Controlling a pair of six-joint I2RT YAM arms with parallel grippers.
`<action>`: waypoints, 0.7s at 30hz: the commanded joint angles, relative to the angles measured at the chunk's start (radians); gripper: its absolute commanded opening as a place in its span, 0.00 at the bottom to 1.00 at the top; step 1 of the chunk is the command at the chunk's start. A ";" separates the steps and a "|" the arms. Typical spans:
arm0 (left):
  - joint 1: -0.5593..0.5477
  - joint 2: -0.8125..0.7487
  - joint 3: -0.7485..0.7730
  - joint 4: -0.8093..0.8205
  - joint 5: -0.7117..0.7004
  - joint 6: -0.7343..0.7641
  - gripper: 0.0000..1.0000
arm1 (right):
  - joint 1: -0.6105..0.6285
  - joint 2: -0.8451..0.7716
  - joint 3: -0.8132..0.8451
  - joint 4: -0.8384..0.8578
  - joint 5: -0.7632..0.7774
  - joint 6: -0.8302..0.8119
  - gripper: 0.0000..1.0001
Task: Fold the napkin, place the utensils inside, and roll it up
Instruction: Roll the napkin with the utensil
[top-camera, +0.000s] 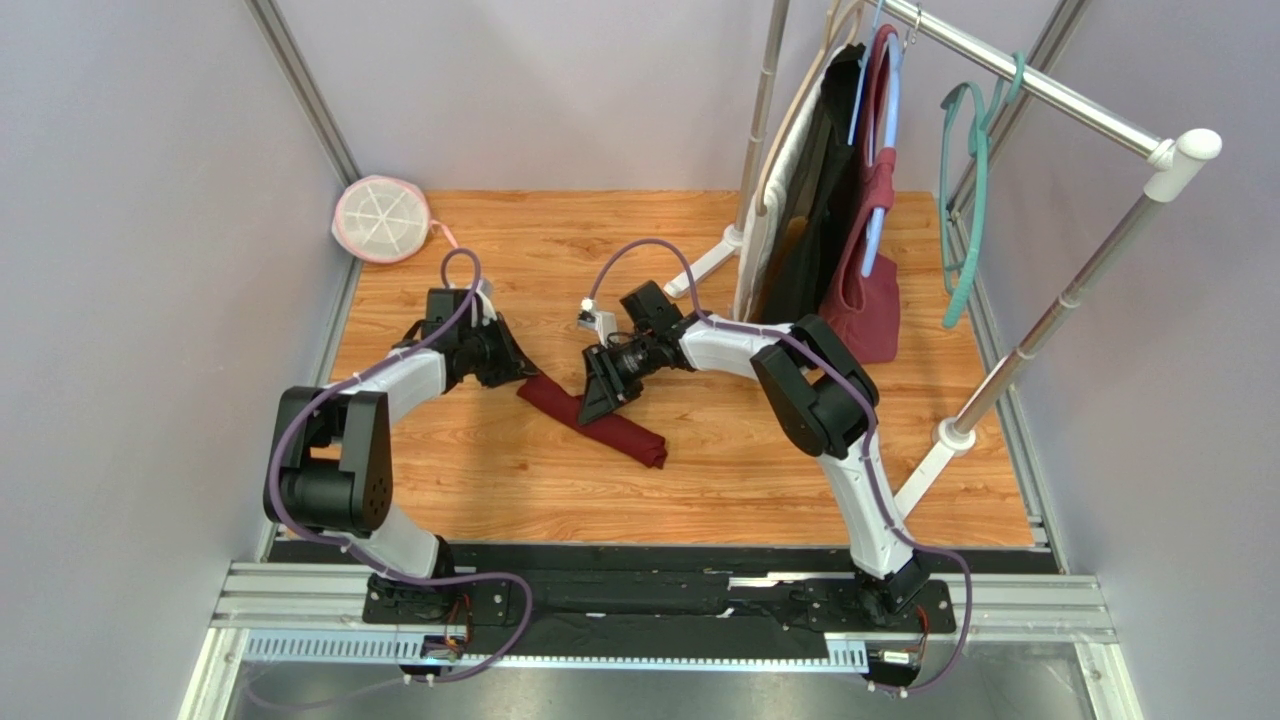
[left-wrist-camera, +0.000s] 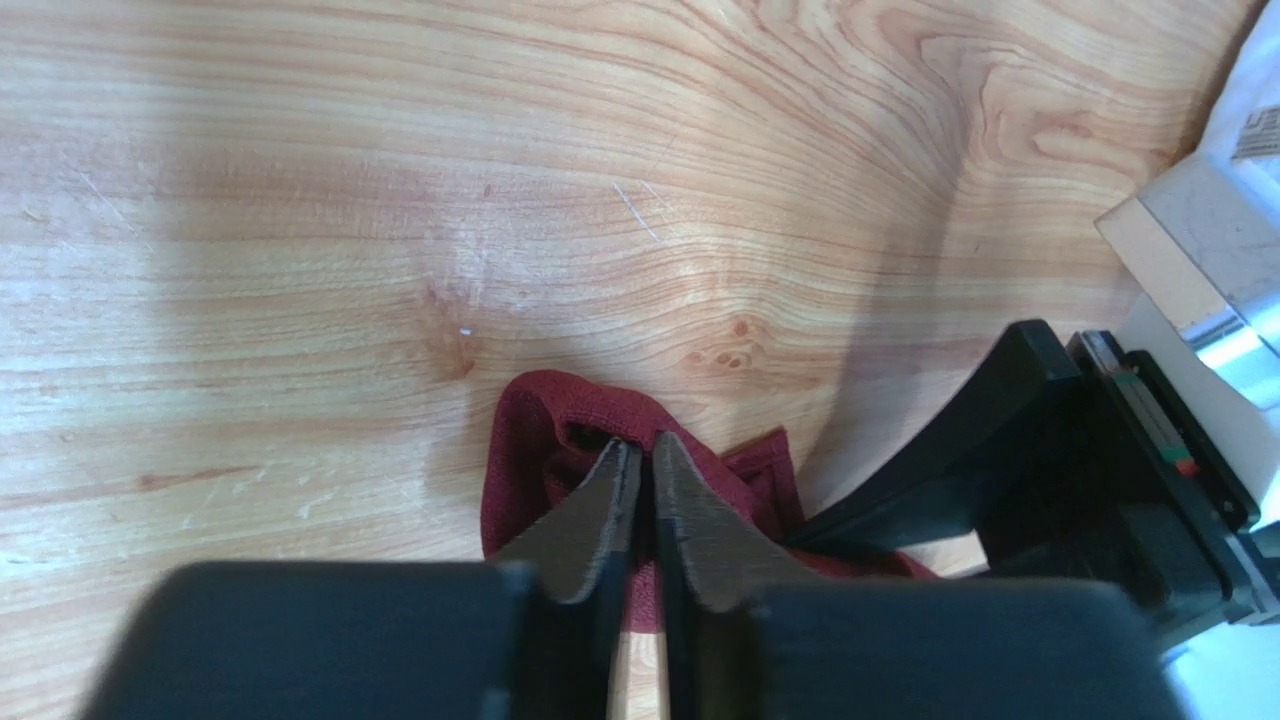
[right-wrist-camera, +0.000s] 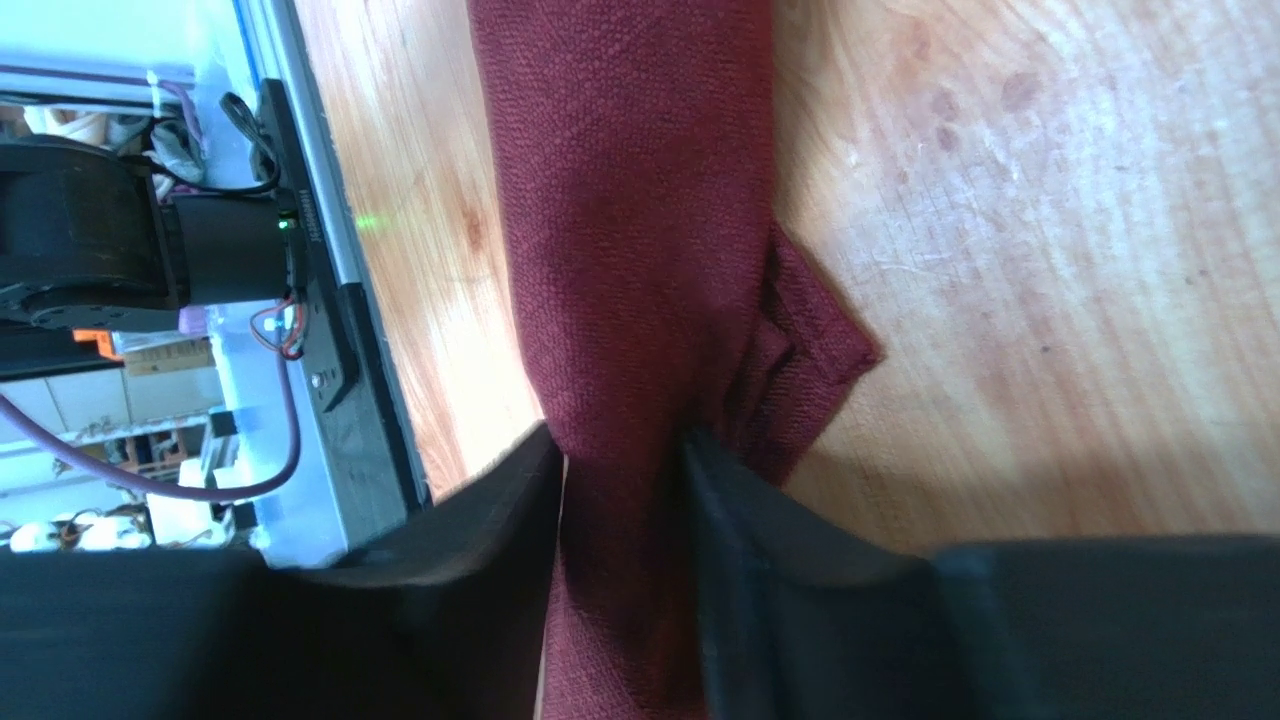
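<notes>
Diagonally across the middle of the light wooden tabletop (top-camera: 751, 465) lies the plain dark red cloth napkin (top-camera: 634, 437), gathered into a long narrow roll whose one end points toward the far left and the other toward the near right. The left gripper (top-camera: 511, 368) sits at the far-left end of the roll. In the left wrist view its two black fingers (left-wrist-camera: 601, 518) stand almost together, and a fold of the maroon fabric (left-wrist-camera: 526, 443) bunches around and between their tips, so it is pinching the cloth. The right gripper (top-camera: 598, 402) is set over the middle of the roll. In the right wrist view its fingers (right-wrist-camera: 751, 525) press against both flanks of the cloth (right-wrist-camera: 631, 225), which narrows where they meet it, so the roll is squeezed between moderately spread jaws. A small pointed corner of fabric juts out from the roll just beside the right-hand finger. At the far left corner of the table rests a round white and pink mesh disc (top-camera: 383, 221), and on the right a burgundy bag (top-camera: 864, 300) hangs from a metal clothes rail (top-camera: 1052, 93).
</notes>
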 joint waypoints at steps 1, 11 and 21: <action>0.003 0.026 0.009 0.027 0.025 -0.002 0.01 | -0.003 0.005 0.034 -0.063 0.059 -0.012 0.49; 0.003 0.062 0.065 -0.027 0.007 0.010 0.00 | 0.020 -0.211 0.012 -0.146 0.343 -0.094 0.71; 0.003 0.091 0.111 -0.064 -0.009 0.026 0.00 | 0.263 -0.414 -0.199 -0.002 0.878 -0.338 0.71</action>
